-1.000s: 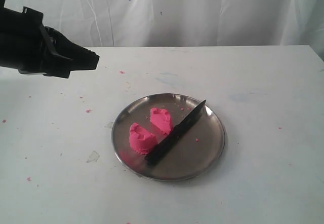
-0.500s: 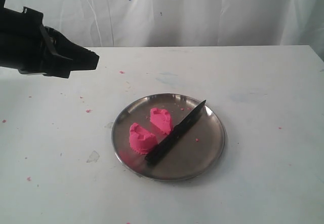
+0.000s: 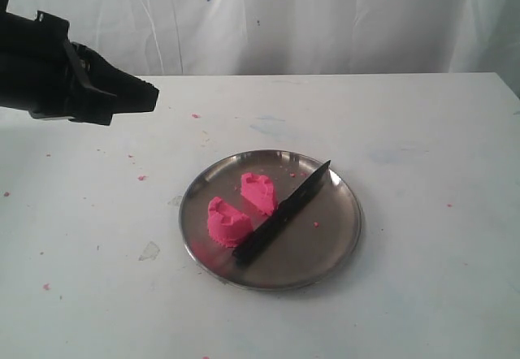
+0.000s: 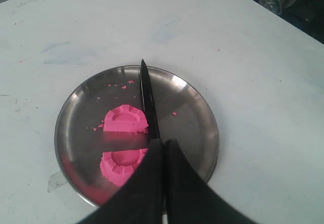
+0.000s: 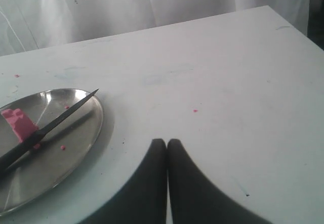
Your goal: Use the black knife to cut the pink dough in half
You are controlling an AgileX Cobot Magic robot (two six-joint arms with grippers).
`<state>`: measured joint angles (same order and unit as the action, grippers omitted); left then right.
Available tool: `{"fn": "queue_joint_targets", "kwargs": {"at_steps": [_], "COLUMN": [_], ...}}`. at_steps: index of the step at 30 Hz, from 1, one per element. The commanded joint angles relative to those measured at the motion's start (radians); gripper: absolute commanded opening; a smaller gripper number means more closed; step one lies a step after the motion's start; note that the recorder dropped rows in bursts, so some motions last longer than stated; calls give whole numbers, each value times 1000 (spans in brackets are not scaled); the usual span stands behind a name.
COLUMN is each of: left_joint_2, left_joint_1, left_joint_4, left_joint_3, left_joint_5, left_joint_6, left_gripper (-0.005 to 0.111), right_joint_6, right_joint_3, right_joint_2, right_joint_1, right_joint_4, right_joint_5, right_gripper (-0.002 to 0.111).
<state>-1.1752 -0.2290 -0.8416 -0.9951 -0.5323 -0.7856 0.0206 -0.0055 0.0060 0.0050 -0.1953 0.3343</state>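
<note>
Exterior view showed two pink dough halves [image 3: 242,209] beside the black knife [image 3: 283,212] on the steel plate [image 3: 337,237]; both grippers' fingers [image 4: 163,152] [image 5: 166,150] were pressed together, empty.

The big white tabletop [image 3: 422,131] is kinda grubby, with faint smudges and tiny pink crumbs [image 3: 141,178] scattered mostly toward its left edge. The only real thing sitting directly on it is a round shiny steel plate [image 3: 333,245], roughly mid-table and a bit closer to the front edge. A small pale scrap [image 3: 149,251] lies just left of the plate.
</note>
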Motion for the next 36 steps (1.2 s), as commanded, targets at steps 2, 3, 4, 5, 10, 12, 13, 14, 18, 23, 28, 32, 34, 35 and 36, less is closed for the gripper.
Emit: {"fn": "queue_joint_targets", "kwargs": {"at_steps": [2,3,4,5,10,12,13,14,18,23,28,32,34,35,36], "left_joint_2": [10,10,10,10,10,10,10,10,10,42,184,303,385,416,446], "left_joint_1": [-3,-3,-3,-3,-3,-3,-3,-3,-3,-3,-3,-3,-3,-3,-3], "left_joint_4": [-9,-9,-9,-9,-9,-9,-9,-9,-9,-4,12,52,52,52,52], "left_joint_3": [6,6,6,6,6,6,6,6,6,8,70,188,262,291,318], "left_joint_5": [-10,-10,-10,-10,-10,-10,-10,-10,-10,-13,63,205,256,270,281], "left_joint_6": [-3,-3,-3,-3,-3,-3,-3,-3,-3,-3,-3,-3,-3,-3,-3], "left_gripper": [0,0,0,0,0,0,0,0,0,0,0,0,0,0,0], "right_joint_6": [-7,-7,-7,-7,-7,-7,-7,-7,-7,-7,-7,-7,-7,-7,-7], "right_joint_3": [5,5,5,5,5,5,5,5,5,5,5,5,5,5,5], "right_joint_2": [-6,-6,-6,-6,-6,-6,-6,-6,-6,-6,-6,-6,-6,-6,-6], "right_joint_1": [-5,-5,-5,-5,-5,-5,-5,-5,-5,-5,-5,-5,-5,-5,-5], "right_joint_4": [12,12,12,12,12,12,12,12,12,12,12,12,12,12,12], "right_joint_5": [-2,-2,-2,-2,0,0,0,0,0,0,0,0,0,0,0], "right_gripper": [0,0,0,0,0,0,0,0,0,0,0,0,0,0,0]}}
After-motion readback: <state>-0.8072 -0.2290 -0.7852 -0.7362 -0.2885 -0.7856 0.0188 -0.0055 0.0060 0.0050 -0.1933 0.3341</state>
